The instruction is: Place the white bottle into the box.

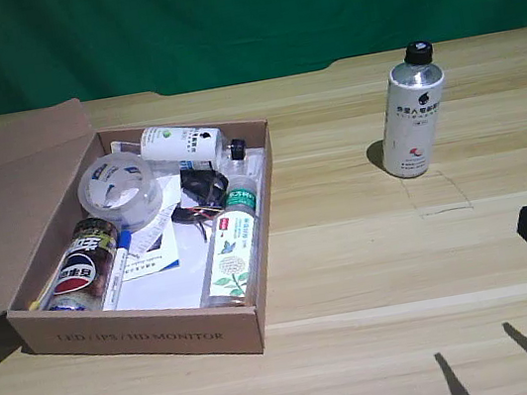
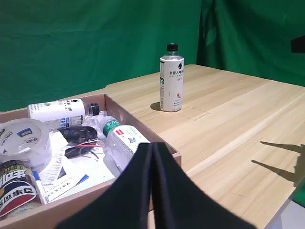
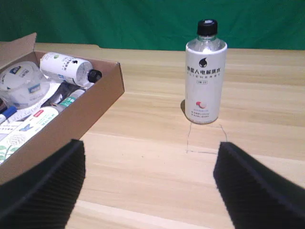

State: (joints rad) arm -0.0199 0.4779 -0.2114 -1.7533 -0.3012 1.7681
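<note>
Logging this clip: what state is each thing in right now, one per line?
White cylindrical bottle with black cap: upright on the table, capped, outside the box.
Brown cardboard box: open, flap folded out, already holding items.
White bottle with green round logo: lying on its side in the box.
Clear bottle with green label: lying in the box, capped.
Roll of clear tape: resting in the box.
Right gripper: open, empty, facing the upright bottle.
</note>
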